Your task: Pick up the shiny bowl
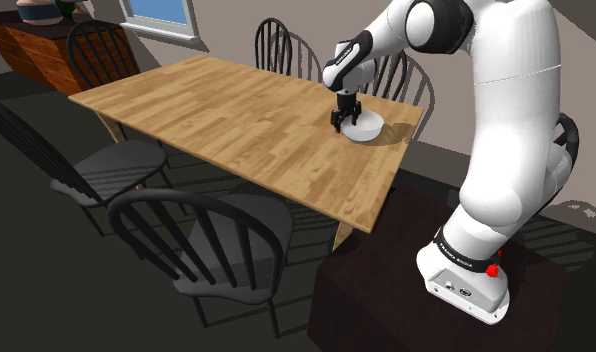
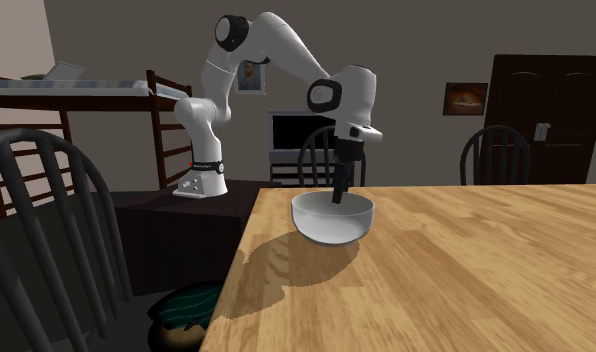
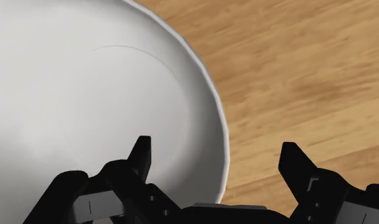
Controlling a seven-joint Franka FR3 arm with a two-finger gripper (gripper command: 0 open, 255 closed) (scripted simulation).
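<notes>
Wood-grained surface (image 1: 216, 110) runs across the shoulder view, with dark spindle-back chairs (image 1: 201, 235) along its left side. Toward its right end, near the arm, the pale glossy bowl (image 1: 366, 127) sits upright on the boards. The pincer (image 1: 344, 118) hangs over the bowl's left rim in that view, pointing down.

From the wrist, the pincer is spread wide and holds nothing. One finger (image 3: 141, 159) is over the bowl's inside and the other is over bare wood. The rim passes between them and seems to touch neither. In the second exterior view the tips dip below the rim line, into the bowl.

I judge the step in hand to be lining up for a rim grasp, with the grasp itself not yet made. The next move calls for closing squarely on the bowl's wall, firmly enough that the smooth side does not slip, and then lifting straight up.
</notes>
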